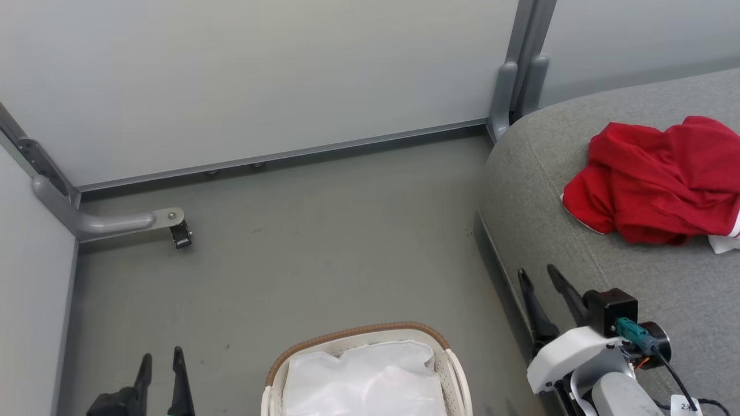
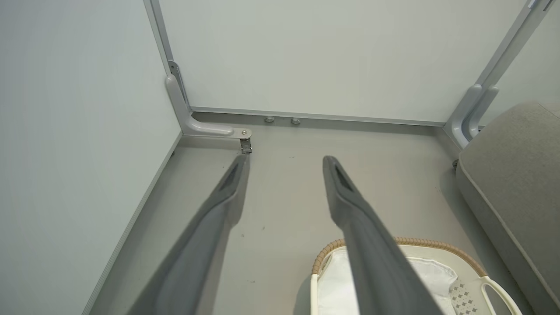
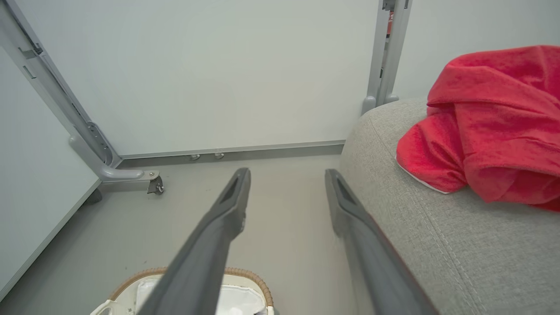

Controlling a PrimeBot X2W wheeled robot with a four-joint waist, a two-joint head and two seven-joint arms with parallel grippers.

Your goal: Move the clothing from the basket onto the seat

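Tools: two.
- Left tool [image 1: 161, 353]: lower left of the head view, body cut off by the bottom edge. Fingers spread with nothing between them, so released. It hangs over the floor [image 1: 324, 242], left of the basket.
- Right tool [image 1: 537, 270]: lower right of the head view. Fingers apart and empty, so released. It sits at the seat's left edge. In the right wrist view one finger overlaps that edge; cannot tell if it touches.

Basket [image 1: 352, 333]: one. It stands on the floor at bottom centre of the head view, with its near half cut off by the bottom edge. The brown rim arc and a white side handle show. The visible inside is crumpled white liner [image 1: 364, 375]. In the left wrist view a finger hides part of it.

Seat [image 1: 532, 173]: one, grey, on the right side of the head view, running out of frame at the right and bottom.

Clothing [image 1: 653, 179]: one red heap on the seat at the upper right of the head view, well apart from the basket. Its right part is cut off by the frame edge. White trim shows at the lower left edge and the lower right corner. The folds run together, so I cannot count the garments in the heap.

Surroundings: pale panels [image 1: 260, 75] close off the back and left. One grey bracket [image 1: 115, 221] with a small castor stands at the left corner. Two grey posts [image 1: 511, 92] stand at the upper right, with their tops out of frame.
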